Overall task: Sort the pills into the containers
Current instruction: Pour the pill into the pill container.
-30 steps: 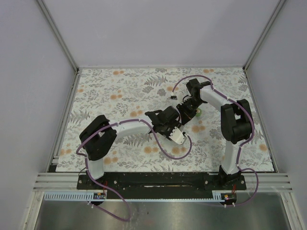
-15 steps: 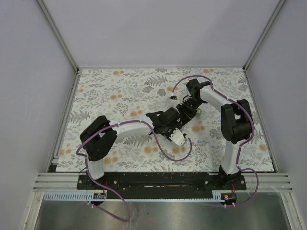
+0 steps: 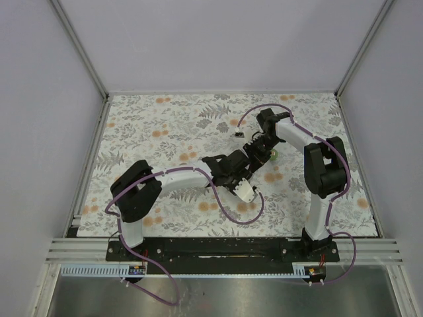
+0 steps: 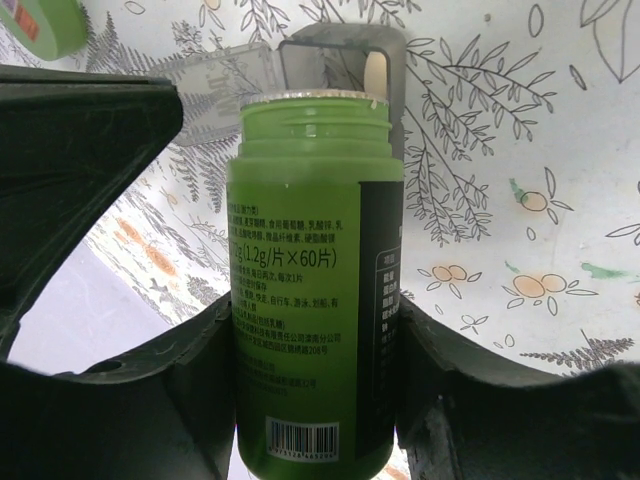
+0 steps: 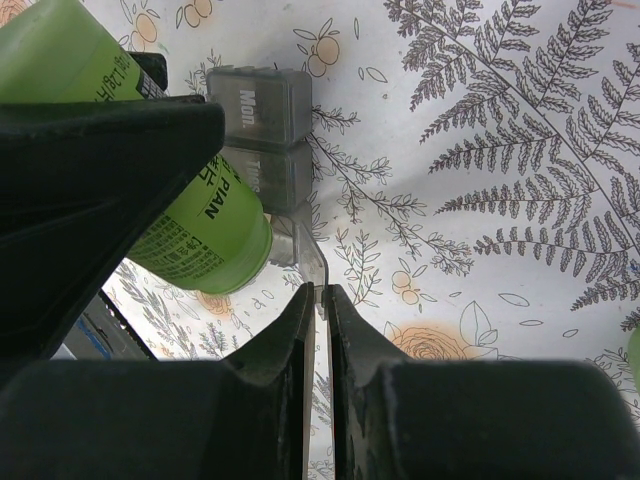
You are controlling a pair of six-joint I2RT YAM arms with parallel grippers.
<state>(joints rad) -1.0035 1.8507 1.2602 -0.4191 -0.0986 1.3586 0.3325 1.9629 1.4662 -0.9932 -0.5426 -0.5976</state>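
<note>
My left gripper [image 4: 315,335] is shut on an open green pill bottle [image 4: 310,250], tipped so its mouth points at a grey pill organizer [image 4: 340,50]. One white pill [image 4: 375,75] lies in the open compartment. In the right wrist view the organizer [image 5: 262,105] shows a "Mon" cell, with the bottle [image 5: 190,230] beside it. My right gripper [image 5: 318,292] is shut on the organizer's clear lid [image 5: 305,255], holding it open. From above, both grippers meet mid-table, the left [image 3: 239,168] and the right [image 3: 254,150], and they hide the organizer.
The bottle's green cap [image 3: 273,156] lies on the floral mat just right of the grippers, and shows in the left wrist view [image 4: 40,20]. The right gripper's wrist camera sits behind the grippers. Cables loop near the front edge.
My left gripper with the bottle has shifted slightly toward the near edge. The right arm has stayed put on the lid.
</note>
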